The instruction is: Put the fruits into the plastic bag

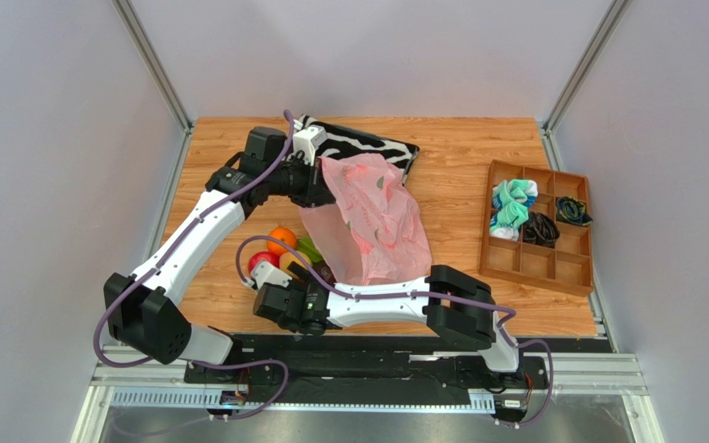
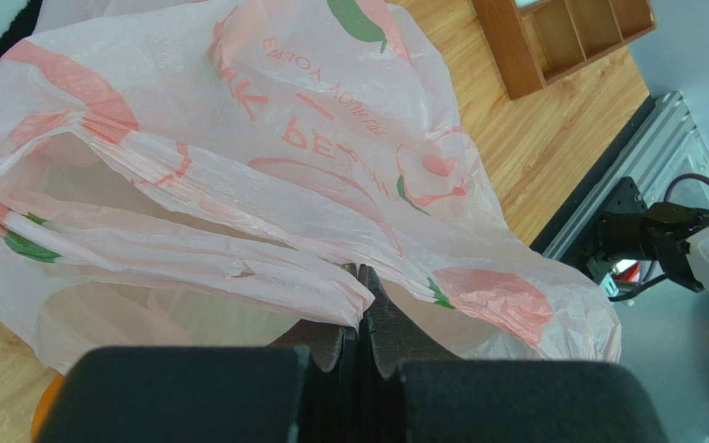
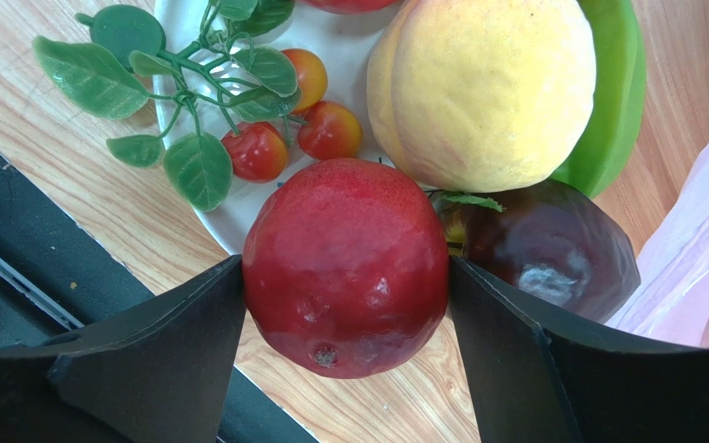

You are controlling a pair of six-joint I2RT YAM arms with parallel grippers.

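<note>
My left gripper [image 2: 360, 277] is shut on the rim of the pink plastic bag [image 2: 266, 157] and holds it up over the table middle [image 1: 372, 217]. My right gripper [image 3: 344, 277] is closing on a red fruit [image 3: 344, 268] above the plate's near edge. Behind it on the plate [image 3: 317, 32] lie the yellow-orange fruit [image 3: 483, 88], the green one [image 3: 612, 101], the dark maroon one [image 3: 552, 245] and the leafy berry sprig [image 3: 256, 120]. In the top view the orange [image 1: 281, 239] and a red apple [image 1: 261, 261] show left of the bag.
A zebra-striped pouch [image 1: 367, 148] lies behind the bag. A brown wooden divider tray [image 1: 538, 226] with small items stands at the right. The black rail of the near table edge [image 3: 25, 268] runs just below the right gripper.
</note>
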